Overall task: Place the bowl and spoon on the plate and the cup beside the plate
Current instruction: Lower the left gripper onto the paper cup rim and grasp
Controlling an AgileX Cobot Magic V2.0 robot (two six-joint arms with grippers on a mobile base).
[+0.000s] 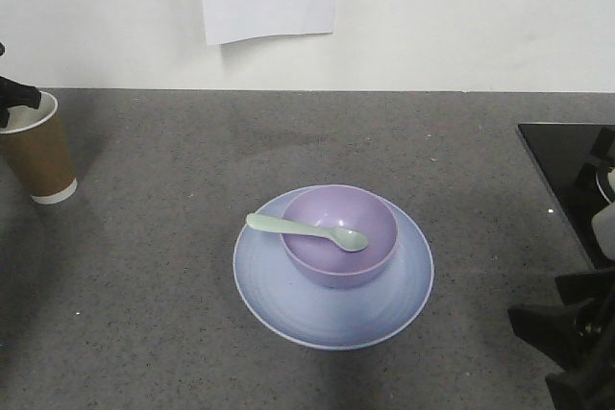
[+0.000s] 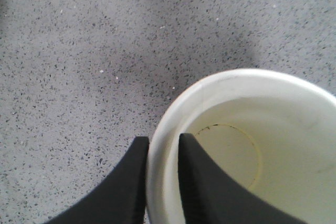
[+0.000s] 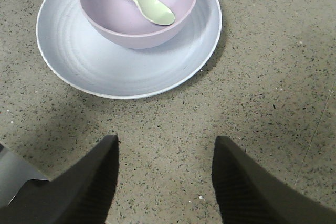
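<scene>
At nine o'clock on the speckled grey tabletop (image 1: 192,199), far from the dishes, your left claw (image 2: 161,174) pinches the white rolled rim of the tall brown paper cup (image 1: 38,149), one finger inside the wall and one outside, a grip that suits carrying it upright. The cup looks empty in the wrist view; whether it rests on the surface or hangs just above it, you cannot tell. Centre stage, the round pale blue plate (image 1: 288,309) already carries the glossy lavender plastic bowl (image 1: 338,237), seated toward its twelve o'clock side, and the small mint-green plastic spoon (image 1: 307,231) lies across the bowl, handle over the rim toward nine o'clock, scoop inside. Your right claw (image 3: 165,179) hangs released and empty at the plate's four o'clock. What remains, seemingly, is bringing the cup beside the plate.
</scene>
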